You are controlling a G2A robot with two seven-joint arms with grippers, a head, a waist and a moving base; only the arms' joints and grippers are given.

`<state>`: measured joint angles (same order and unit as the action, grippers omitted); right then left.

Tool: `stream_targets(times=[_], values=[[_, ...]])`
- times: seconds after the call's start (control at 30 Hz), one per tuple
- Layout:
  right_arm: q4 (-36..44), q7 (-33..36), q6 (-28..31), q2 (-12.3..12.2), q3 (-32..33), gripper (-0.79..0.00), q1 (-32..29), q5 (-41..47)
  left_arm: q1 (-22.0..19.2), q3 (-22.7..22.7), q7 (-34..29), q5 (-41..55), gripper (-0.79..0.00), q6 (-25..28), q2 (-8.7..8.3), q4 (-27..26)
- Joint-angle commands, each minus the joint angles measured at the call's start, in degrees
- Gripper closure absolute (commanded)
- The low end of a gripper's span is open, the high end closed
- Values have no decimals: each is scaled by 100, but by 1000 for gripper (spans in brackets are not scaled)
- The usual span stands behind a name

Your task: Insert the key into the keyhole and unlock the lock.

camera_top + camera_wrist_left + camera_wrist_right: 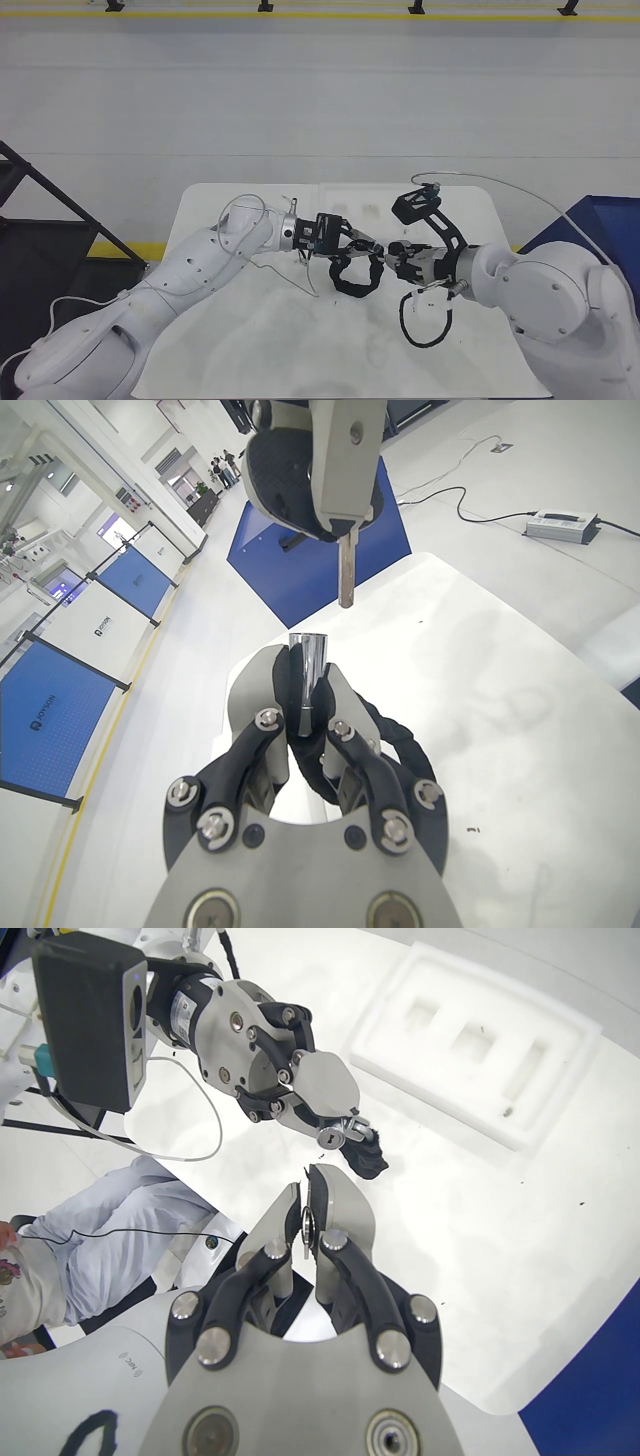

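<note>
Above the middle of the table (250, 330), the left gripper (362, 244) clamps its fingers on the chrome lock cylinder (308, 660), presenting the keyhole (330, 1138). The right gripper (304, 1184) pinches the key (346, 570), tip near the keyhole but not touching, not yet aligned for insertion.

Robotics test hall: blue barrier panels (55, 720), yellow floor line (320, 14).

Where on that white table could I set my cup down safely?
Bare table near the robot, between its arms, and the far left corner beside the foam tray. Crowded mid-table: left gripper with lock, right gripper with key.
</note>
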<state>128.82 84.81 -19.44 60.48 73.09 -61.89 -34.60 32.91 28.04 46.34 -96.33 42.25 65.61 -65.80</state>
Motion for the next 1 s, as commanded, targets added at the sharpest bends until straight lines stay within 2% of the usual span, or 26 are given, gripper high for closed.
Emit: stream_targets(times=[0.0, 0.4, 0.97], values=[[-15, -128, -132, -24, 76, 0, -87, 127, 6, 8, 15, 21, 0, -17, 26, 62], [-23, -505, -509, -185, 80, 0, -213, 263, 64, 5, 61, -33, 0, 40, 147, 182], [-129, -665, -668, -377, -37, 0, -185, 356, 84, 43, 210, -284, 0, 164, 231, 209]])
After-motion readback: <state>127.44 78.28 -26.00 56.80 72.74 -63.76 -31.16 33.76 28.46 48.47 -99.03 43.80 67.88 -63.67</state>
